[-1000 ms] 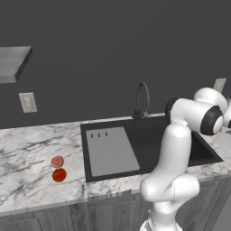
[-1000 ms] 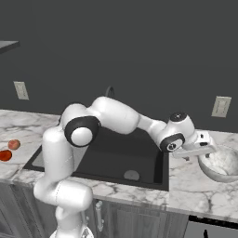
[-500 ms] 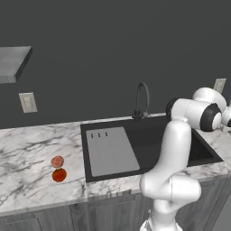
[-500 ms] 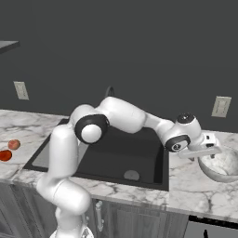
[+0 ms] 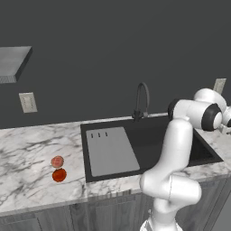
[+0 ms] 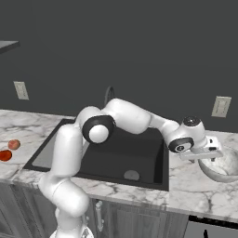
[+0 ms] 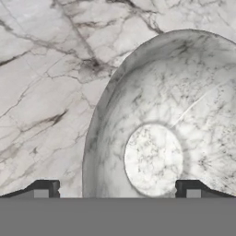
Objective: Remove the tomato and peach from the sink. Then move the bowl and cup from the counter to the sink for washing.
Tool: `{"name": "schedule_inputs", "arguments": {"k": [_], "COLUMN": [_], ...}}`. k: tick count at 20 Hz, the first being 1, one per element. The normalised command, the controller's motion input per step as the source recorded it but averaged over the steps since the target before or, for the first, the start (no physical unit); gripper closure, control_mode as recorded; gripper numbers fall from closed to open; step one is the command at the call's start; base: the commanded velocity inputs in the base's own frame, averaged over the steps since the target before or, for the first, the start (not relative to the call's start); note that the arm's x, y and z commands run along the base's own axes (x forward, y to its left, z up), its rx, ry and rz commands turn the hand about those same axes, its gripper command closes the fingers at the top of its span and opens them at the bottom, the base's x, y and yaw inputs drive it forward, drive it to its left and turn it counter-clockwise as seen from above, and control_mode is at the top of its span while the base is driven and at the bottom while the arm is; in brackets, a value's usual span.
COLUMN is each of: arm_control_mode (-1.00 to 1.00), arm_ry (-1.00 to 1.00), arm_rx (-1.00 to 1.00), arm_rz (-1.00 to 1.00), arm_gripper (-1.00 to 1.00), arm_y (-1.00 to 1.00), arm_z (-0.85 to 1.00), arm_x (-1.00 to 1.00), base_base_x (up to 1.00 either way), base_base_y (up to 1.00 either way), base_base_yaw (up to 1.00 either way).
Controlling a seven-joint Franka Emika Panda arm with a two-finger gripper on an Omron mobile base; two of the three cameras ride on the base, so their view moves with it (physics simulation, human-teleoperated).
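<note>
The pale speckled bowl [image 6: 223,166] stands on the marble counter [image 6: 190,191] to the right of the black sink [image 6: 116,155]. My gripper [image 6: 213,158] hangs open right over the bowl's near rim. In the hand view the bowl [image 7: 161,138] lies close below, with its rim between the fingertips [image 7: 42,189] of my gripper [image 7: 115,191], one outside and one over the hollow. The tomato [image 5: 59,174] and the peach [image 5: 57,161] rest side by side on the counter left of the sink [image 5: 153,142]. The cup is out of view.
A black gooseneck faucet [image 5: 142,98] rises behind the basin, and a grey flat panel [image 5: 110,151] covers its left part. Wall outlets [image 6: 221,106] sit above the counter. A round drain [image 6: 131,175] marks the basin floor.
The arm has stretched further right, carrying the open gripper from beside the bowl to over its rim. The bowl and fruits have stayed put.
</note>
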Motion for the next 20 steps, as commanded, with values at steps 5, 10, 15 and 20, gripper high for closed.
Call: {"name": "schedule_inputs", "arguments": {"k": [5,10,15,20], "arm_control_mode": [-1.0,-1.0,-1.0,-1.0], "arm_ry": [0.0,0.02,0.04,0.07], "arm_rx": [0.02,0.0,0.0,0.0], "arm_rz": [0.0,0.0,0.0,0.0], "arm_gripper": [-1.0,1.0,1.0,1.0], "arm_y": [-0.02,-0.01,-0.03,-0.04], "arm_z": [-0.19,-0.2,-0.18,-0.12], "arm_x": [0.11,0.09,0.05,0.0], "base_base_x": [0.0,0.0,0.0,0.0], "base_base_y": [0.0,0.0,0.0,0.0], "base_base_yaw": [0.0,0.0,0.0,0.0]}}
